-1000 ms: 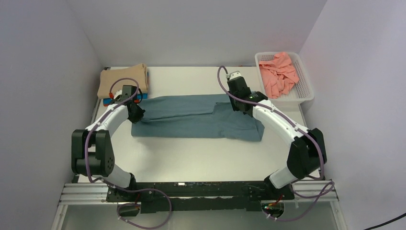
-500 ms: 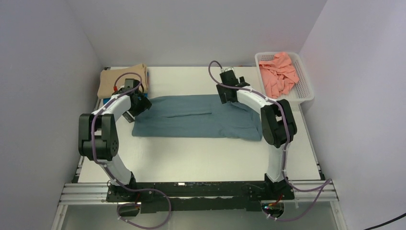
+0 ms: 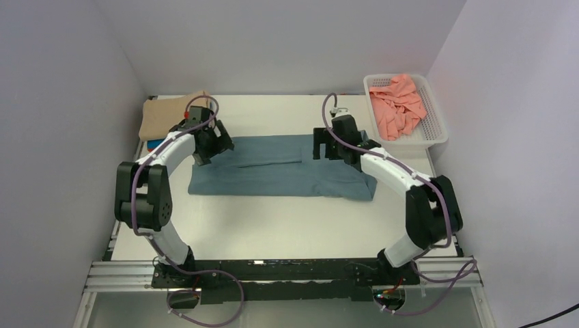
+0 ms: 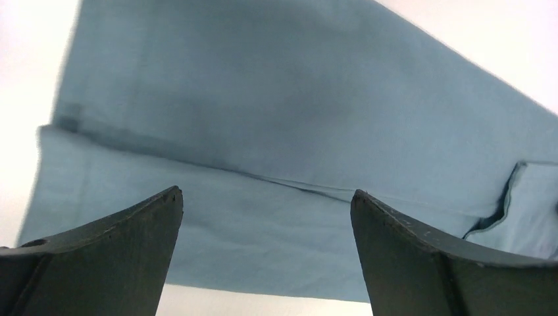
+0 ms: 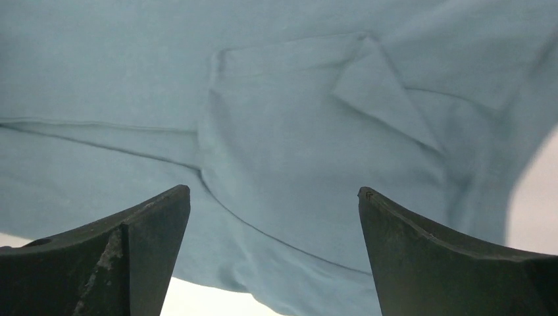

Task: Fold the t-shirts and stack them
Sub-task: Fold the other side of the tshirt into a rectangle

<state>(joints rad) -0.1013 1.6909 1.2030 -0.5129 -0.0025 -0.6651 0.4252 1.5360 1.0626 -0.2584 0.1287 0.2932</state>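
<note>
Robot lab test cell

Plain white walls (image 3: 287, 48) box in a white table (image 3: 273, 225); two robot arms (image 3: 166, 152) are bolted to an aluminium rail (image 3: 123, 275) along its near edge.

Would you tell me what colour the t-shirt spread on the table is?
The t-shirt is plain dusty teal-grey, clearest in the top external view.

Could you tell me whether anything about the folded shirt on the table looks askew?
Yes: the teal-grey t-shirt is uneven at its right end. A small flap lies turned over among creases there, and the near right corner juts past the otherwise straight folded edge.
</note>
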